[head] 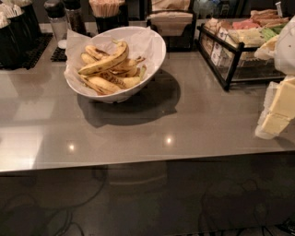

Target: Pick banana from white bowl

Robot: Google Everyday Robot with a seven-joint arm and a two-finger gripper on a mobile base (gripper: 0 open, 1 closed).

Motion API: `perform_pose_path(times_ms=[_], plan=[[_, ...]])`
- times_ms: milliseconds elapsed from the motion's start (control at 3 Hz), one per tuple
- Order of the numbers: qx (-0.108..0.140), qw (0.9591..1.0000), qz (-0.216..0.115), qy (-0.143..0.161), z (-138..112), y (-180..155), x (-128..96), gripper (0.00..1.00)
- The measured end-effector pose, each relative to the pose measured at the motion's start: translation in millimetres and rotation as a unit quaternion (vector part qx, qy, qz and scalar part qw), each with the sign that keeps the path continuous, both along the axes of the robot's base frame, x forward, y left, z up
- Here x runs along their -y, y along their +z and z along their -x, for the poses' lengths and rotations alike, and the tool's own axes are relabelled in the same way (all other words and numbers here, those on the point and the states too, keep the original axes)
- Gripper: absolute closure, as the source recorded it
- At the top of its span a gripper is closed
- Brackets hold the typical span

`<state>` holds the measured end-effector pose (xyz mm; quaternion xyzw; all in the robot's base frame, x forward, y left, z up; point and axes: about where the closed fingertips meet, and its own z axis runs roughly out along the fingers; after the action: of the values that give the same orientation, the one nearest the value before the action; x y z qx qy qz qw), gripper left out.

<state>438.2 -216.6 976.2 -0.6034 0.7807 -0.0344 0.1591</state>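
Note:
The white bowl (154, 46) stands at the back left of the grey counter, lined with crumpled white paper. It holds a pile of bananas. The banana (105, 61), the longest one, curved and yellow with brown speckles, lies on top of the pile, its dark stem end up toward the right. Shorter, browner bananas (110, 81) lie under it. My gripper (277, 113) is at the right edge of the view, above the counter and far to the right of the bowl, with nothing seen in it.
A black wire rack (230, 55) with packets stands at the back right. Dark containers (16, 32), shakers (57, 20) and a cup of sticks (107, 11) line the back. The counter's front edge (138, 162) runs across the middle of the view.

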Motion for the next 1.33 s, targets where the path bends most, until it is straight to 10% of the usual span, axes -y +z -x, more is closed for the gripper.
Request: perform_pose_path(times_ms=[667, 1000, 1333], plan=[[0.013, 0.9981, -0.008, 0.059, -27.7, 8.7, -19.5, 0.00], [0.025, 0.9847, -0.047, 0.166, -68.3, 17.4, -65.4, 0.00], [0.027, 0.9602, -0.098, 0.260, -94.1, 23.3, -117.1, 0.00]])
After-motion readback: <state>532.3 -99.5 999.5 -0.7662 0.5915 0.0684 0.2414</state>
